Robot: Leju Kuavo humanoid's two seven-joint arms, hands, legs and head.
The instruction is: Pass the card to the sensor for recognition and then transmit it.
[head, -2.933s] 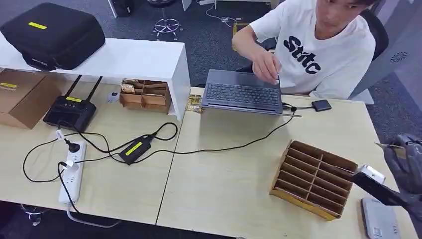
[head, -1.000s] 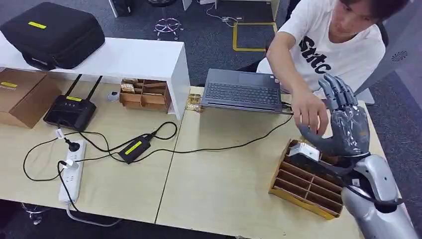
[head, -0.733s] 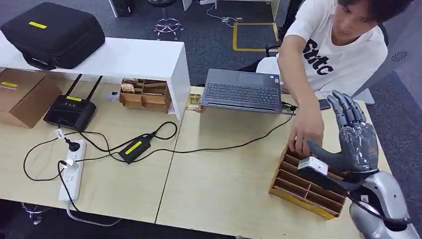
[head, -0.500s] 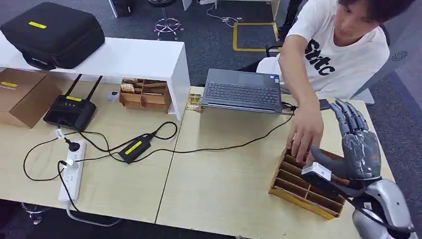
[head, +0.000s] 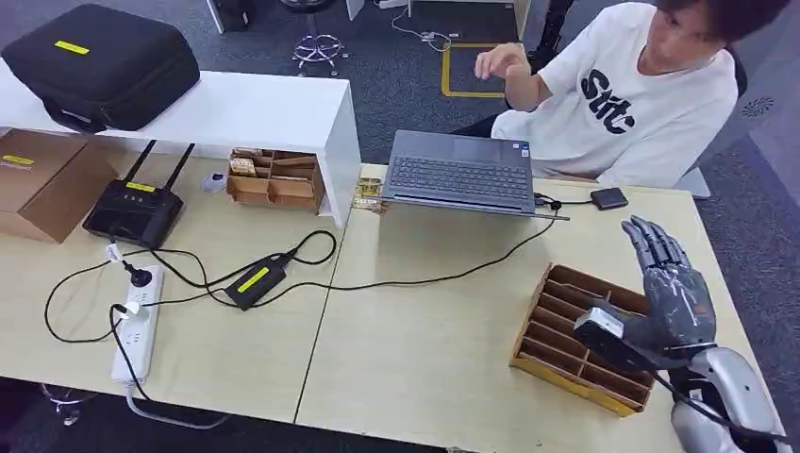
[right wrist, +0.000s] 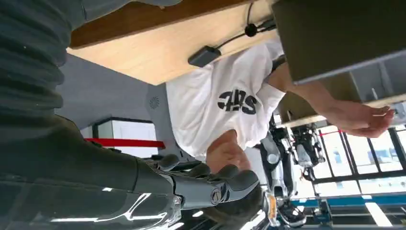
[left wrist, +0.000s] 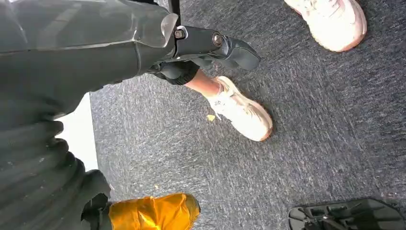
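My right hand (head: 675,294) hovers over the right end of the cardboard slot organizer (head: 566,326), palm toward the person, fingers spread upward, holding nothing. The right wrist view shows the same hand (right wrist: 206,184) with straight fingers and an empty palm. I cannot make out the card. The small black sensor (head: 609,198) lies on the table right of the laptop, on a cable; it also appears in the right wrist view (right wrist: 203,56). My left hand (left wrist: 210,45) hangs over the grey carpet, fingers loose, empty.
A person in a white shirt (head: 627,94) sits behind the desk with one hand (head: 503,62) raised. The laptop (head: 462,175), a black cable (head: 443,278), a power adapter (head: 253,281), a power strip (head: 137,330), a router (head: 132,209) and a white shelf (head: 226,109) occupy the table.
My right hand held a card at first, then opened beside the person's hand. The person reached into the organizer, then pulled back and raised that hand. My right hand sank toward me.
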